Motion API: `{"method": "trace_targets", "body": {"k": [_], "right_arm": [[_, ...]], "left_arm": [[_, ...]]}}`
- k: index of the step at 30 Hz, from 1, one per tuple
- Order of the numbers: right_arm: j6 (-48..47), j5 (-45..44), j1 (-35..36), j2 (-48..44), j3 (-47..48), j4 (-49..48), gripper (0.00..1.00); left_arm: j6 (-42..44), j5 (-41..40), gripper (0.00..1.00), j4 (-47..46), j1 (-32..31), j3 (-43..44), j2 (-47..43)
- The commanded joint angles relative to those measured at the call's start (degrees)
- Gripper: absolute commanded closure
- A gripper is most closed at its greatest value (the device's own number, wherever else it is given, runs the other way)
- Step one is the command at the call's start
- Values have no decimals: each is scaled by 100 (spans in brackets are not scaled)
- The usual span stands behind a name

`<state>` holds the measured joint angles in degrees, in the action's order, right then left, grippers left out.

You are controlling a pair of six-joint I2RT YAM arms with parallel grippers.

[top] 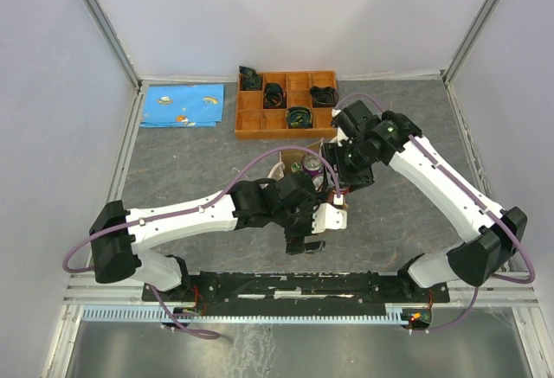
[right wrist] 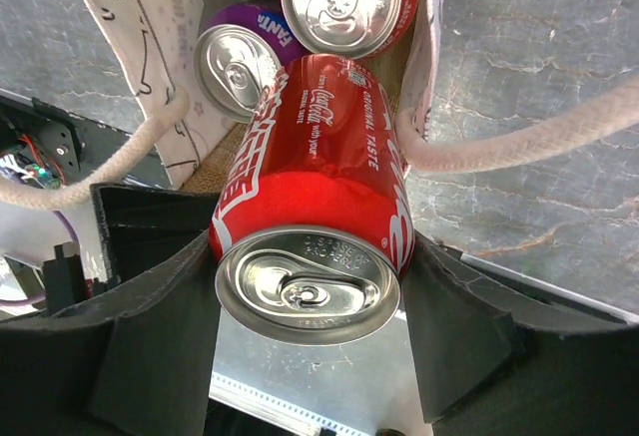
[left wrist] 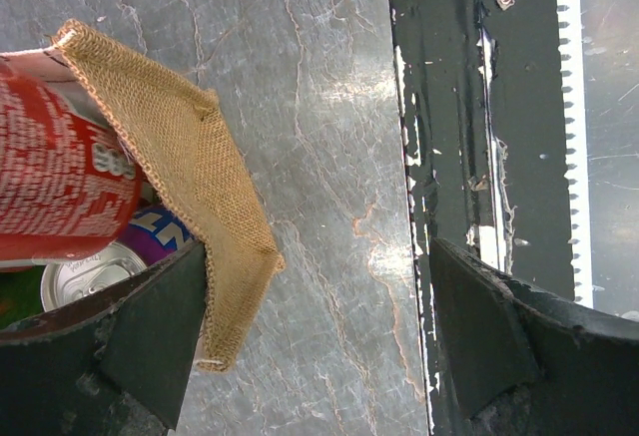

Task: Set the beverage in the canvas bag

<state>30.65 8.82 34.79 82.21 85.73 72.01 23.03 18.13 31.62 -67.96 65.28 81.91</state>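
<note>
The right arm [top: 433, 170] is bent at a raised elbow, with its wrist turned down over the bag [right wrist: 128, 32]. The right pincer [right wrist: 315, 281] is clamped on the can [right wrist: 319, 147], gripped from both sides near the lid end. The can's long axis is laid along the fingers: the lid is turned back toward the wrist and the base is pointed ahead, into the bag's mouth between the handles [right wrist: 559, 137]. Just beyond the base, a purple can [right wrist: 235, 67] and a second red can [right wrist: 339, 2] are seen standing in the bag. The left arm [top: 190, 214] is stretched low across the worktop [left wrist: 319, 77]. The left pincer [left wrist: 319, 266] is held wide apart, one finger [left wrist: 150, 336] set against the bag's burlap edge.
</note>
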Motion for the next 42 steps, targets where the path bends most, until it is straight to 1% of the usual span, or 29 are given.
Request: {"method": "trace_targets", "body": {"k": [1, 6, 11, 16, 20, 22, 29, 35, 38, 42], "right_arm": [[171, -132, 148, -119, -15, -111, 100], [218, -267, 264, -129, -208, -120, 100], [296, -425, 368, -92, -393, -248, 100], [370, -497, 418, -40, -484, -417, 100], [388, -540, 467, 51, -484, -474, 100], [397, -548, 498, 80, -480, -493, 100], [431, -636, 553, 177, -449, -568, 100], [500, -808, 624, 306, -442, -698, 100], [501, -923, 668, 411, -433, -723, 100], [486, -1120, 745, 540, -455, -723, 100]], "left_arm": [[-158, 304, 7, -35, -68, 109, -301], [-158, 291, 7, -44, -69, 114, -308], [-214, 98, 6, -59, -68, 374, -360], [-283, -122, 5, 78, -39, 716, -554], [-397, -292, 5, 116, 81, 780, -908], [-500, -313, 5, 103, 267, 764, -1108], [-900, -387, 6, -117, 1333, 511, -1877], [-1416, -472, 7, -201, 2140, 313, -2137], [-1628, -460, 7, -220, 2380, 239, -2175], [-1778, -458, 7, -301, 2531, 164, -2205]]}}
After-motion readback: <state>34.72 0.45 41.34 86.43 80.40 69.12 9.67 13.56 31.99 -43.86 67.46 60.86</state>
